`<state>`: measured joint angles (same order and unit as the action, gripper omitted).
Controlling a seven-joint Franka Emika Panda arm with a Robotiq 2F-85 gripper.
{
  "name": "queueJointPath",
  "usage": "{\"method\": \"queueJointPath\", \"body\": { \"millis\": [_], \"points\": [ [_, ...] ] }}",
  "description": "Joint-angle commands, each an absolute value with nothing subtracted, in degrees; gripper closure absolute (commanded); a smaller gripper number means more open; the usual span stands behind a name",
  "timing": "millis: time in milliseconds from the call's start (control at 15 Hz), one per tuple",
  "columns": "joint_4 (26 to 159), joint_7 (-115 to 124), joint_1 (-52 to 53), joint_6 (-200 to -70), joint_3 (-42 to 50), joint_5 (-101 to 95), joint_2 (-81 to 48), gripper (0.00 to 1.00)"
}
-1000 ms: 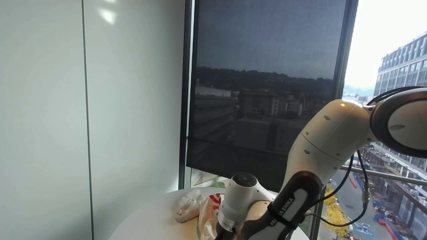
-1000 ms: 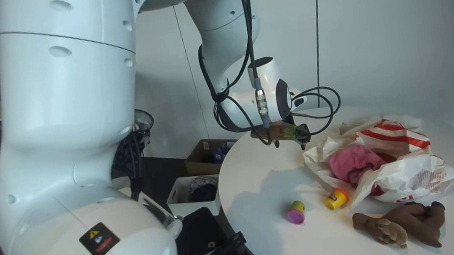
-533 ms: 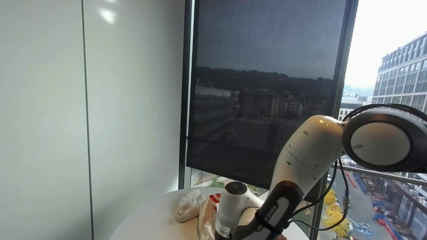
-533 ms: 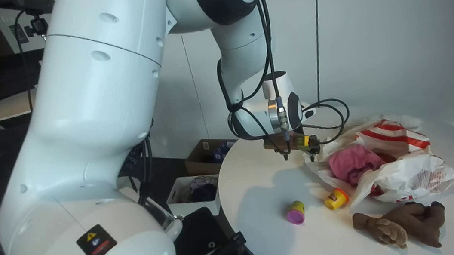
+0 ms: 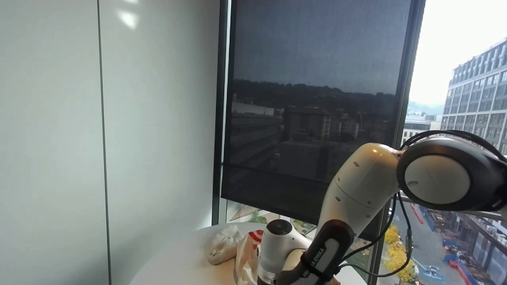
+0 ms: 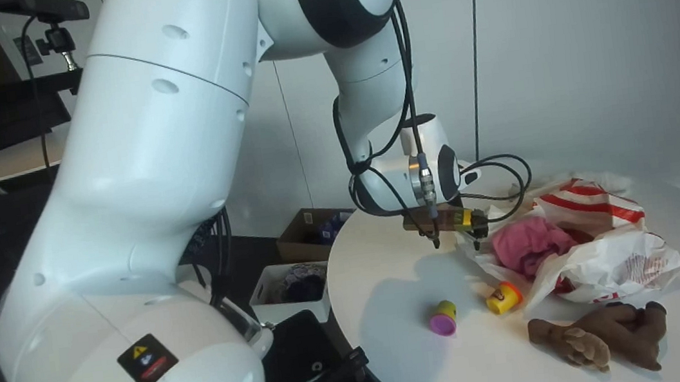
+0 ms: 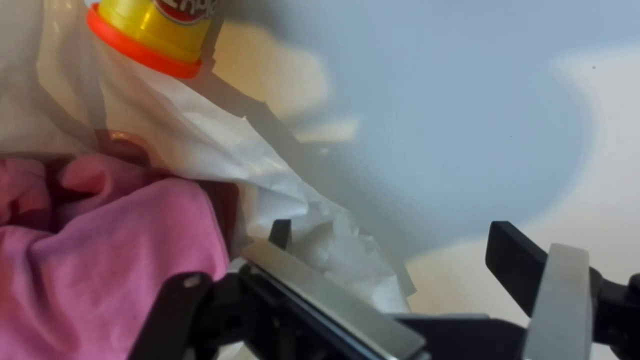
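My gripper (image 7: 390, 235) stands wide open, nothing between its fingers, in the wrist view. It hangs above the table beside a crumpled white plastic bag (image 6: 621, 263) with red stripes; whether it touches the bag's edge I cannot tell. Pink cloth (image 7: 125, 250) bulges from the bag's mouth, left of the fingers. A yellow tub with an orange-red lid (image 7: 155, 30) lies by the bag's edge. Another tub, with a purple lid (image 6: 444, 323), lies farther off. Brown plush toys (image 6: 623, 331) rest in front of the bag. An exterior view shows the bag (image 5: 246, 261) partly behind the arm; the fingers are out of sight there.
All this lies on a round white table (image 6: 486, 374). A pale wall stands behind it, and a window with a dark blind (image 5: 309, 118) borders it. On the floor are a cardboard box (image 6: 295, 248) and a white bin (image 6: 289, 307). Cables loop from the wrist.
The arm has come down, and the gripper has shifted toward the bag, lower over the table. Most of this motion came in the first half second. The gripper stays open; the objects have not moved.
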<state>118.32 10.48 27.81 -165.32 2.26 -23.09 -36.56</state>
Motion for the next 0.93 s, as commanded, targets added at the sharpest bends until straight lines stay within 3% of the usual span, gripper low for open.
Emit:
{"method": "queueJointPath", "body": {
  "millis": [0, 867],
  "points": [
    [114.85, 10.43, 28.54, -165.37, 3.82, -22.12, -39.73, 0.0],
    [102.99, 9.6, 27.84, -164.34, 3.13, -19.1, -48.48, 0.0]
  ]
}}
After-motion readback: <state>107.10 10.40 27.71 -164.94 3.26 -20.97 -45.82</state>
